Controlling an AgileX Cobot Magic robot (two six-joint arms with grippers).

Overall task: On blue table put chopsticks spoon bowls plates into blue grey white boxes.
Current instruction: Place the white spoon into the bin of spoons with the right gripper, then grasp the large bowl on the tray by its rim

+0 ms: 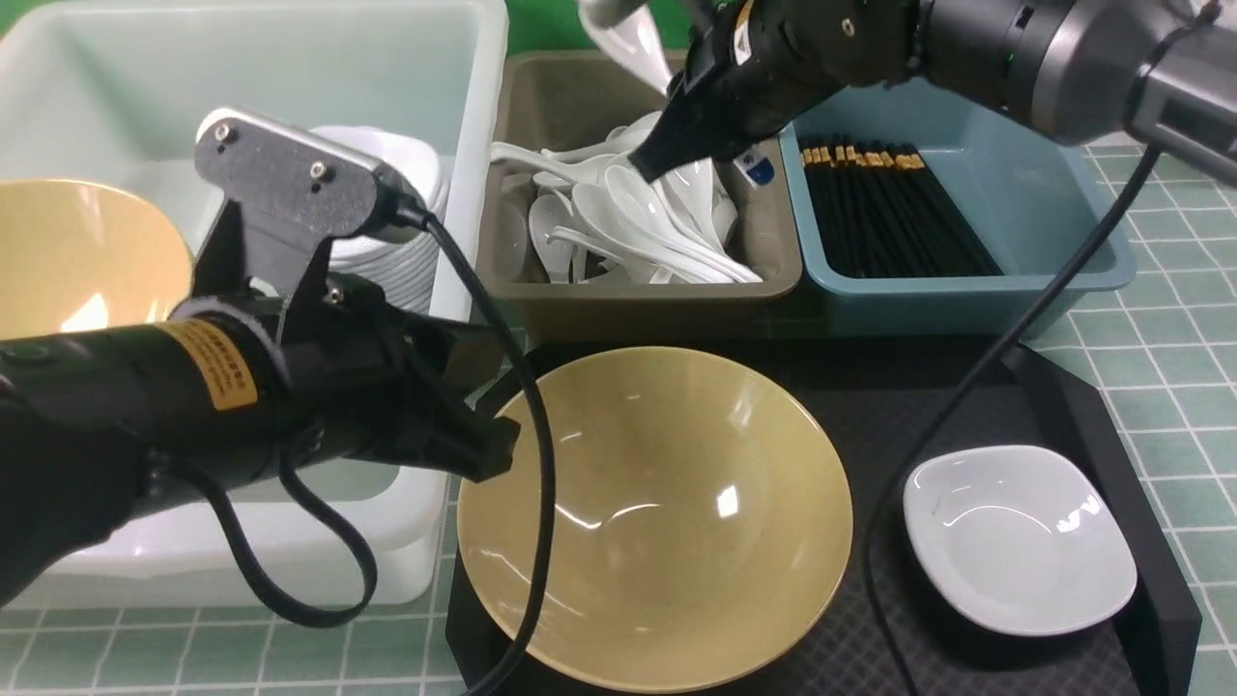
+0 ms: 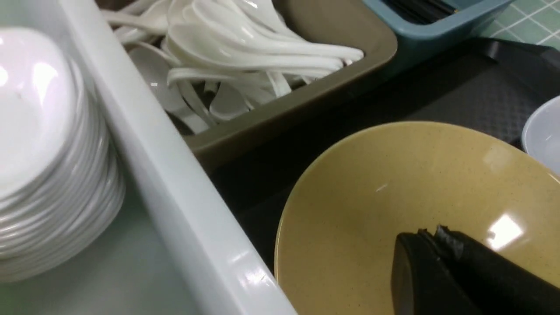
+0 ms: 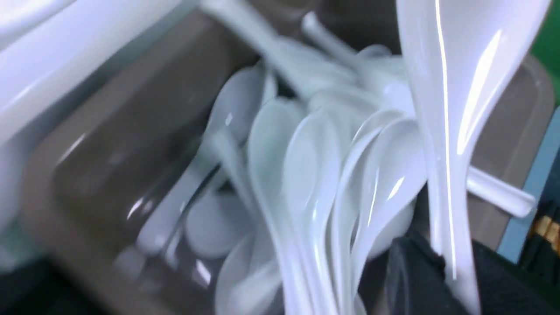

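Left pincer [image 2: 431,232] closed, right pincer [image 3: 437,258] gripping spoon [image 3: 450,153], over blue tiled table [image 1: 1174,387].

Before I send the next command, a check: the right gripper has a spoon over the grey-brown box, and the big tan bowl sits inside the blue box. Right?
Not quite: the front view shows the big tan bowl on the black tray.
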